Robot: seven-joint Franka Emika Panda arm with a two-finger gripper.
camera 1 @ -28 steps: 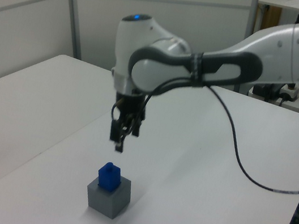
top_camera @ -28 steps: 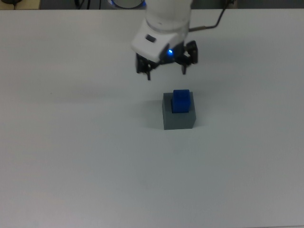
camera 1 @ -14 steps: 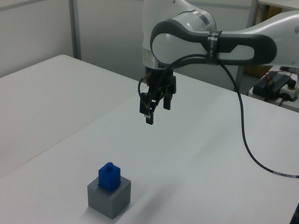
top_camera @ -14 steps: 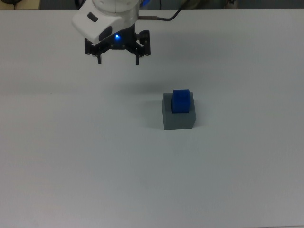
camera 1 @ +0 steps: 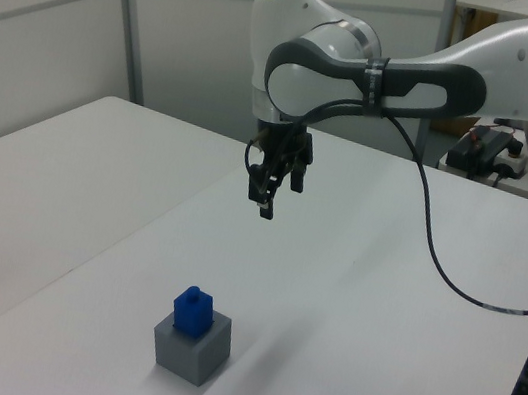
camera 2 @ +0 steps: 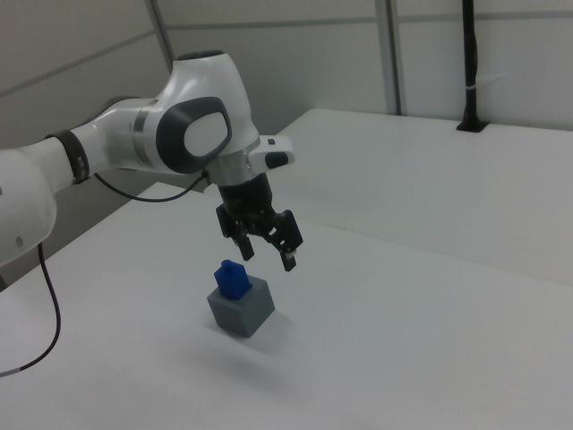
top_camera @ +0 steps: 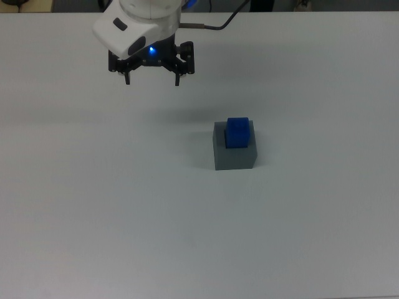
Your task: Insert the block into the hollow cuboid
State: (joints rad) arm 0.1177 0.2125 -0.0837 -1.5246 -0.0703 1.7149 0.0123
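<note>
The blue block (top_camera: 237,132) stands in the recess of the grey hollow cuboid (top_camera: 234,154), its upper part sticking out above the rim; both also show as the block (camera 1: 192,309) in the cuboid (camera 1: 191,346) and the block (camera 2: 231,277) in the cuboid (camera 2: 241,306). My gripper (top_camera: 152,80) hangs open and empty well above the table, up and to the top view's left of the cuboid. It also shows in the left view (camera 1: 265,202) and the right view (camera 2: 269,257).
The white table (top_camera: 124,212) carries only the cuboid. A black cable (camera 1: 435,267) loops from the arm over the table on the left view's right. A black post (camera 2: 469,63) stands at the far table edge in the right view.
Over the last second the gripper swung away from above the cuboid toward the top view's upper left and rose; in the last half second it barely moved. Block and cuboid stayed put.
</note>
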